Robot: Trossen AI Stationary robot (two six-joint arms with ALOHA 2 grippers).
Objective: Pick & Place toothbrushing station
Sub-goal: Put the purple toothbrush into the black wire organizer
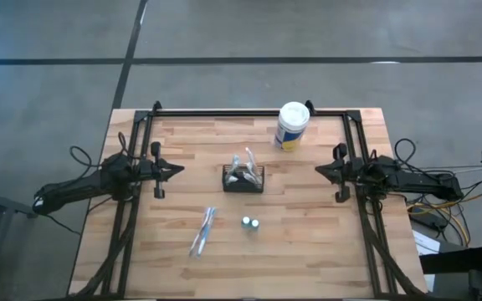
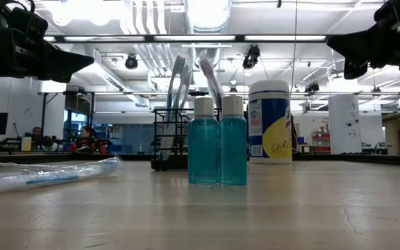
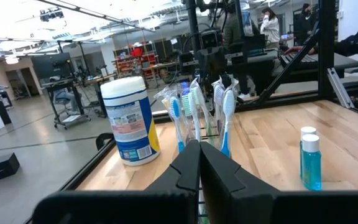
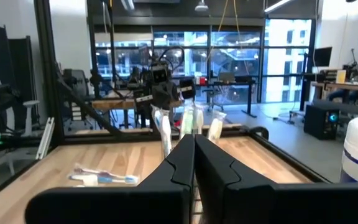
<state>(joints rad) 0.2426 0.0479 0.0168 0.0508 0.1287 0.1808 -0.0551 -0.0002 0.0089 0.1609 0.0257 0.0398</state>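
The toothbrushing station [image 1: 244,178] is a small black mesh caddy standing on the table's middle, with several wrapped toothbrushes upright in it; it also shows in the low view [image 2: 167,142] and in the left wrist view [image 3: 197,115]. My left gripper [image 1: 179,170] hovers shut at the table's left, pointing at the caddy. My right gripper [image 1: 318,170] hovers shut at the right, also pointing at it. Neither touches anything.
A white canister [image 1: 292,125] with a yellow-blue label stands at the far edge. Two small blue bottles [image 1: 250,223] stand near the front middle. A wrapped toothbrush [image 1: 202,232] lies flat at the front left. A black frame [image 1: 249,112] runs around the table.
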